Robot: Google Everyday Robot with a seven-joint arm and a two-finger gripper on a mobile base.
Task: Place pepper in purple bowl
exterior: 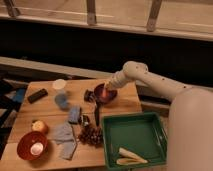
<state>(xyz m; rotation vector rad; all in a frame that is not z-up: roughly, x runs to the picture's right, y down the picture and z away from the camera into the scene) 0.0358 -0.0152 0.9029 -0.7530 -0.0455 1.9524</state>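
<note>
Pincer over the bowl, letting the pepper go

The pincer (103,93) was releasing the slender red-orange pepper (104,92) just above the round dark purple bowl (108,96) on the wooden tabletop (45,107).

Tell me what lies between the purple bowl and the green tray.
In the camera view, bare wood of the table separates the purple bowl from the green tray. The claw hangs over the bowl.

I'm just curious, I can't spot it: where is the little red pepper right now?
In the camera view, the pepper is at the gripper, over the purple bowl near the wooden table's far right side, behind the green tray.
</note>
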